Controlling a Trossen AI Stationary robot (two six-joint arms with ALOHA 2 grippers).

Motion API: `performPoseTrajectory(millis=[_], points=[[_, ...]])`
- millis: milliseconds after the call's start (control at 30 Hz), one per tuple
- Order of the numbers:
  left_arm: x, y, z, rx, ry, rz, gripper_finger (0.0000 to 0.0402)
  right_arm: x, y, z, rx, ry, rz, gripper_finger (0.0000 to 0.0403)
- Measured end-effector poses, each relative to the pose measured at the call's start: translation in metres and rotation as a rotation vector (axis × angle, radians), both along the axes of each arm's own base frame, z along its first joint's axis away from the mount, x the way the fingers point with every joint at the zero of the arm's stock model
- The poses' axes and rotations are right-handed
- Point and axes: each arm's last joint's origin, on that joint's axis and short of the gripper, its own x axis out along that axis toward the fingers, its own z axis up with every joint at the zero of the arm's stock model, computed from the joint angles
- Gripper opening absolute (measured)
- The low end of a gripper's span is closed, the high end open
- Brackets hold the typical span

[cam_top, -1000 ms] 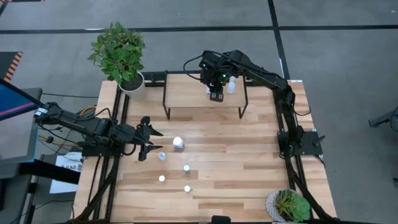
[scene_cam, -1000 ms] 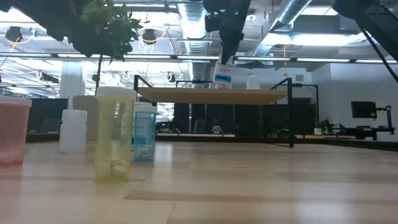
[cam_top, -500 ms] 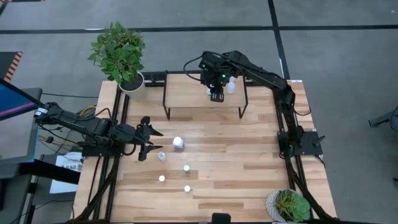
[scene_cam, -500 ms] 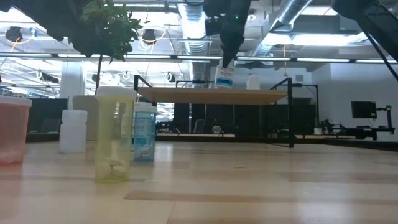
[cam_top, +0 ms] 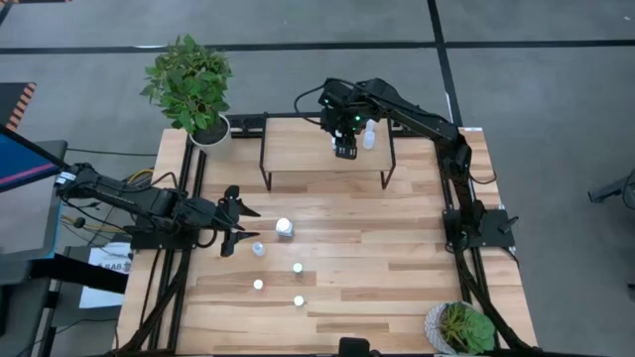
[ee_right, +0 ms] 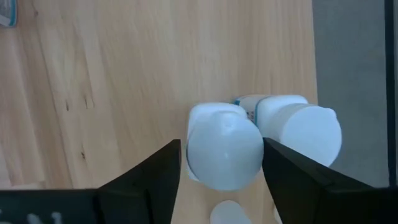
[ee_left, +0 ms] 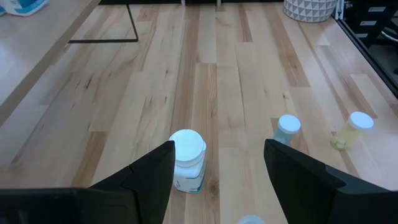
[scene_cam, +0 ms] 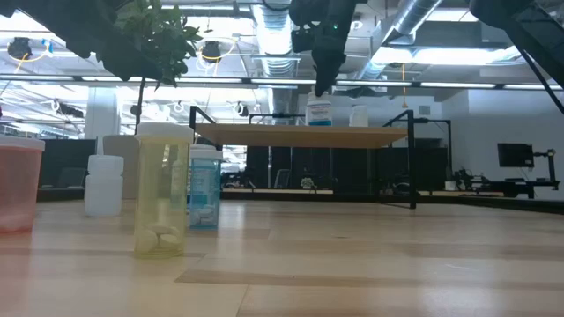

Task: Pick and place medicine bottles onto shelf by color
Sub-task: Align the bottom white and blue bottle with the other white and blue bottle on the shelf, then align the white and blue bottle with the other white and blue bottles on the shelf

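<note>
Hiding from view: the right claw (cam_top: pixel 344 151) covers the bottle beneath it in the high view, and the low view cuts off the arm above its fingers.
Hard to make out: a small pale shape at the edge of the right wrist view, between the fingers, cannot be identified; the five bottles on the open worktop are only pale dots from above, so their colours are unclear there.
Right claw: over the shelf (cam_top: pixel 298 149), pointing down, jaws parted and standing either side of a white-capped bottle (ee_right: pixel 222 146); the fingers (ee_right: pixel 155 180) sit just beside the cap with a thin gap on each side, so it grips nothing.
Released bottle (scene_cam: pixel 319 112): upright on the shelf board, just below the claw tips in the low view.
Neighbour bottle: a second white one (ee_right: pixel 298 132) stands touching or just beside the first, toward the shelf's right end (cam_top: pixel 369 136).
Left claw: (cam_top: pixel 236 223) well above the left of the worktop (cam_top: pixel 397 248), jaws wide apart and empty, a white bottle (ee_left: pixel 187 160) just ahead between the fingers.
Other bottles: pale blue one (ee_left: pixel 286 129) and yellowish one (ee_left: pixel 354 127) stand on the worktop.
</note>
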Motion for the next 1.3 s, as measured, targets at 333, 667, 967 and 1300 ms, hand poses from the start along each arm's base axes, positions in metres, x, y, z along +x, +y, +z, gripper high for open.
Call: performPoseTrajectory(millis=[333, 667, 967, 1300], points=[[0.000, 0.000, 0.000, 0.000, 0.000, 0.000, 0.0234, 0.001, 0.001, 0.001, -0.042, 0.012, -0.005, 0.0246], [0.000, 0.000, 0.000, 0.000, 0.001, 0.000, 0.0234, 0.009, 0.021, 0.014, -0.159, 0.003, 0.076, 0.0245], [0.000, 0.000, 0.000, -0.005, -0.003, 0.002, 0.0234, 0.010, 0.078, 0.024, -0.081, 0.007, 0.111, 0.0245], [0.021, 0.001, -0.024, -0.008, 0.157, 0.050, 0.0234, -0.028, 0.126, 0.052, 0.238, -0.076, 0.085, 0.0244]])
